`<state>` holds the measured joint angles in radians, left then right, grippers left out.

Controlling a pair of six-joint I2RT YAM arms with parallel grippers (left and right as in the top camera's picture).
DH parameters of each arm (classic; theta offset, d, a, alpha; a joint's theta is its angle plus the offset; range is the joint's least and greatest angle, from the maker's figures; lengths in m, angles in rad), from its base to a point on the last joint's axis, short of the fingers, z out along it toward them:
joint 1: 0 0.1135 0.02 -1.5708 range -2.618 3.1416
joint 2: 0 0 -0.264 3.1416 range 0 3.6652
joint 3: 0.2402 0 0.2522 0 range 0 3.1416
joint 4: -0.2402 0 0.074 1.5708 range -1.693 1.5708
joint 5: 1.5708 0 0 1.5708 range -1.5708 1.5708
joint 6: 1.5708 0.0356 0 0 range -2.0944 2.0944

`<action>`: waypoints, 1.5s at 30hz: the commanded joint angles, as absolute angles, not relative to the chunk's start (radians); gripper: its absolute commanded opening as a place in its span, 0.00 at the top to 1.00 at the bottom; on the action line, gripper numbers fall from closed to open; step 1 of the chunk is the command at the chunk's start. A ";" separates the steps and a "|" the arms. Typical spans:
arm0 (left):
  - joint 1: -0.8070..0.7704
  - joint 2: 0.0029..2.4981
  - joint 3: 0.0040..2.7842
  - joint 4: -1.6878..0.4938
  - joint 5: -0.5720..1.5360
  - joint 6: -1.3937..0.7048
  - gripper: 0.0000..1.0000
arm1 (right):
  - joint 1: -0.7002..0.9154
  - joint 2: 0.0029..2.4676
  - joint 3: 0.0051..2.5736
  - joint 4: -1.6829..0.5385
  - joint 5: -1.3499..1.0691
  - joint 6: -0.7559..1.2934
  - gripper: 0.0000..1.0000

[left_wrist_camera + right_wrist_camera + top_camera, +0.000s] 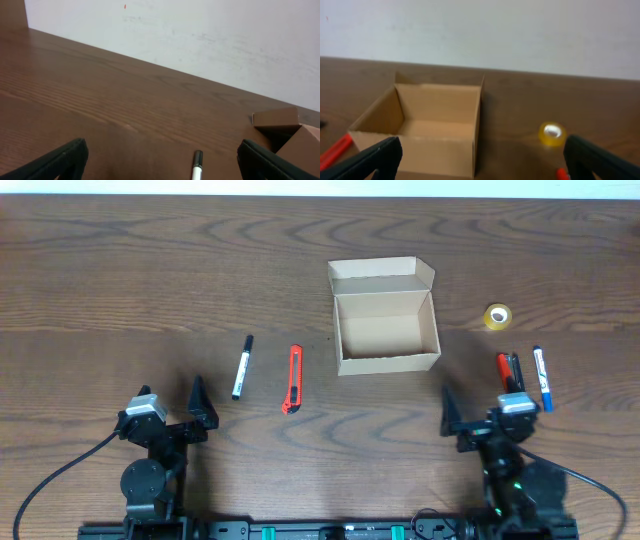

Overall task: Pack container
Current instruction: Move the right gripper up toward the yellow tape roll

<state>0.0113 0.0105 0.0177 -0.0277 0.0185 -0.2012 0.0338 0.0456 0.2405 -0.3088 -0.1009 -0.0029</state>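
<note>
Black finger tips show in the bottom corners of both wrist views, the rest cut off. The left pincer is spread wide with nothing between. The right pincer is the same, wide apart and gripping nothing. Both arms are at the near edge of the table.

Next out on the left is a white marker with a black cap, and a red cutter just beside it, not touching. The left wrist view catches only the marker's cap end, with the body cut off at the bottom.

On the right, a red-and-black stapler and a blue marker lie side by side. From overhead, the near end of the stapler is hidden behind the right wrist camera.

The box sits mid-table, between the cutter and the stapler and blue marker. Its flap is open, folded back on the far side, with the bare cardboard floor visible. The left wrist view gets only one corner of it at the right edge. The right wrist view is soft.

The tape is a yellow roll right of the box, apart from it, and blurred in the right wrist view.

A pale wall stands behind the far edge.
</note>
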 commanded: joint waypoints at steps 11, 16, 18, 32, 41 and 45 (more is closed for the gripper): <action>0.012 0.004 0.005 -0.077 -0.010 -0.179 0.05 | 0.026 0.705 1.167 -1.118 -0.054 0.122 0.01; 0.012 0.004 0.005 -0.077 -0.010 -0.179 0.05 | 0.026 0.931 1.469 -1.344 -0.075 0.116 0.01; 0.012 0.004 0.005 -0.077 -0.010 -0.179 0.05 | 0.026 0.974 1.525 -1.345 -0.089 0.117 0.01; 0.012 0.004 0.005 -0.077 -0.010 -0.179 0.05 | -0.034 1.215 1.556 -1.266 0.442 0.309 0.01; 0.012 0.004 0.005 -0.077 -0.010 -0.179 0.05 | -0.071 1.467 1.555 -1.240 0.282 0.295 0.01; 0.012 0.004 0.005 -0.077 -0.010 -0.179 0.05 | -0.072 1.536 1.557 -1.191 0.263 0.241 0.01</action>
<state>0.0113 0.0101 0.0223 -0.0334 0.0154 -0.2012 -0.0635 1.5089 1.5452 -1.2106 0.2932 0.2741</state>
